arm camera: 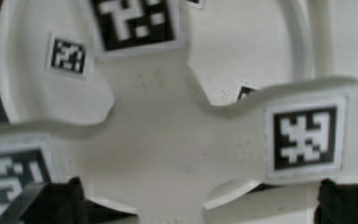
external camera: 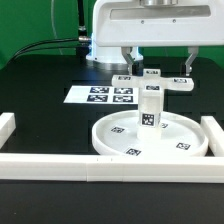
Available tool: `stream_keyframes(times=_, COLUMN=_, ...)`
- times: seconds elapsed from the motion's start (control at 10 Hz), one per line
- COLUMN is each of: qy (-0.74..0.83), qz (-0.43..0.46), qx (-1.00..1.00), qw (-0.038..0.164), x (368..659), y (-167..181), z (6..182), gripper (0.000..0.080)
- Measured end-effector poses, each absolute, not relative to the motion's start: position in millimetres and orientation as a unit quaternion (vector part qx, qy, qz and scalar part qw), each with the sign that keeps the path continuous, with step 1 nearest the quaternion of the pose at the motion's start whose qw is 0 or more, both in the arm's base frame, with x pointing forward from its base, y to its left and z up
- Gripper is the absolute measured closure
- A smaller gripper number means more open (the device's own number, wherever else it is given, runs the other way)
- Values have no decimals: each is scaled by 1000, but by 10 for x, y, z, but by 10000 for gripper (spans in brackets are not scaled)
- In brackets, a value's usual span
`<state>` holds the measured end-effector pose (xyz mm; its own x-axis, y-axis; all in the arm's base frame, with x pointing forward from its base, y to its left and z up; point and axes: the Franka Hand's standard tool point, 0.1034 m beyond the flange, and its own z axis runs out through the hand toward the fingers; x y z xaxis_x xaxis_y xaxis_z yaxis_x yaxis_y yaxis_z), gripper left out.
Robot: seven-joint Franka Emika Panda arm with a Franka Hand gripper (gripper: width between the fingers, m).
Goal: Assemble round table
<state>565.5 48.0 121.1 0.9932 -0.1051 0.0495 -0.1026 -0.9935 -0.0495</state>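
The disc (external camera: pixel 150 136) lies flat on the black table (external camera: pixel 40 85), rim up, near the front border bar (external camera: pixel 110 165) and just beside the bar on the exterior view's right (external camera: pixel 214 134). Tags show on its floor. The leg (external camera: pixel 150 108) stands upright at the disc's centre, with a tag on its side. The cross base (external camera: pixel 152 80) sits level on top of the leg, its arms reaching out to both sides, each with a tag on its upper face. In the wrist view the base (arm camera: pixel 185 135) fills most of the picture, seen from above, with the disc (arm camera: pixel 51 90) blurred beneath it. The gripper (external camera: pixel 155 60) hangs directly over the base with its jaws spread wide, one finger (external camera: pixel 126 59) on each side of the cross, and it grips nothing; whether the fingertips touch the arms cannot be told. Behind the disc, toward the exterior view's left, the marker board (external camera: pixel 100 96) lies flat on the table.
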Motion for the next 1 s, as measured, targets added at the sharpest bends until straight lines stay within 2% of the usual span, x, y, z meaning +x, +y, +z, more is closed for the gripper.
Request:
stream_keyframes(times=0.2, qy=-71, qz=-22, qx=-997, qw=18, x=5649, y=526, z=1218, gripper=151)
stream_keyframes(times=0.6, qy=-185, qz=-23, qx=-982, qw=14, x=5650, y=485, z=1212, gripper=151)
stream_keyframes(times=1.0, qy=-412, qz=-11, qx=-911, qw=-2, x=5660, y=440, z=1214, gripper=151)
